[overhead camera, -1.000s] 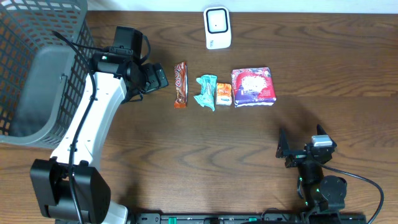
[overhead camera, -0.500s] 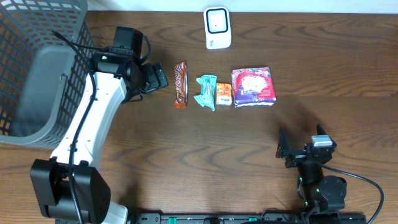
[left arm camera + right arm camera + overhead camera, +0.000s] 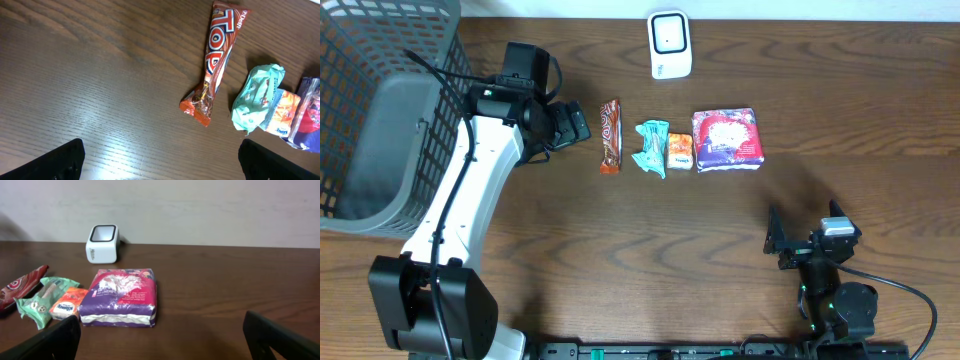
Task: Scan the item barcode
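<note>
On table (image 3: 620,250), toward far side: chocolate bar (image 3: 610,136) lies flat, long axis pointing at far edge, leftmost in row of four items. Left fingers (image 3: 55,162) just beside it on basket side, spread wide, holding nothing. Bar sits ahead of them, so left arm is nearer. Right fingers (image 3: 45,342) equally wide, empty, well apart by near edge. Next along: teal wrapper (image 3: 652,148), orange packet (image 3: 680,152), purple pack (image 3: 727,139). Scanner (image 3: 670,45) behind row. Basket (image 3: 380,60) far left, no item visible inside.
</note>
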